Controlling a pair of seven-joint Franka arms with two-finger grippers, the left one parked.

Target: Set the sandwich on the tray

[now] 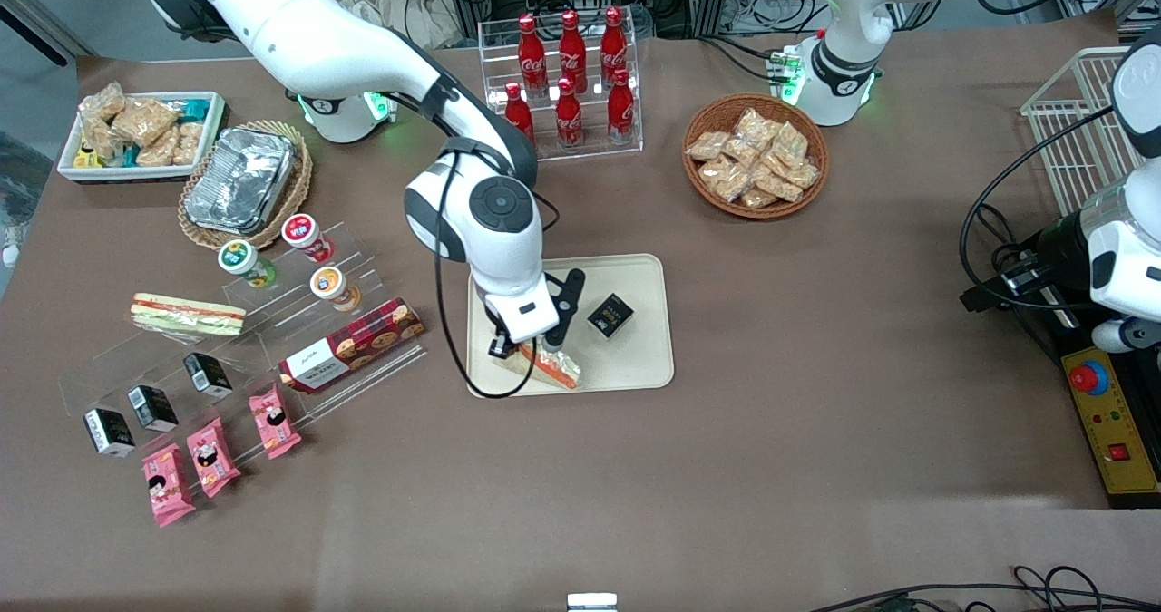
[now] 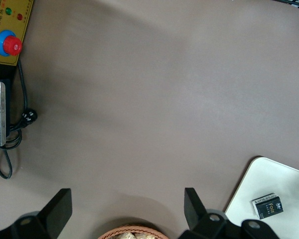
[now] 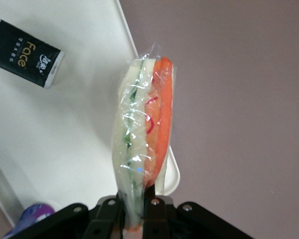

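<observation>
The clear-wrapped sandwich [image 1: 553, 367] is a pale wedge with orange and green filling. It is at the tray's [image 1: 644, 358] edge nearest the front camera, at the corner toward the working arm's end. My right gripper [image 1: 535, 351] is shut on it from above. In the right wrist view the sandwich [image 3: 144, 124] stands on edge between my fingers [image 3: 109, 211], with the gripper [image 3: 134, 219] pinching its narrow end over the tray's [image 3: 79, 124] rim. A small black box [image 1: 609, 314] lies on the tray, also seen in the right wrist view [image 3: 26, 54].
A long flat sandwich [image 1: 187, 315], cups [image 1: 334, 287], a biscuit box [image 1: 352, 344] and snack packs [image 1: 210, 453] sit on clear steps toward the working arm's end. A cola rack [image 1: 570, 77], a wicker basket of snacks [image 1: 755, 154], a foil container [image 1: 241, 179] and a white bin [image 1: 141, 133] stand farther from the camera.
</observation>
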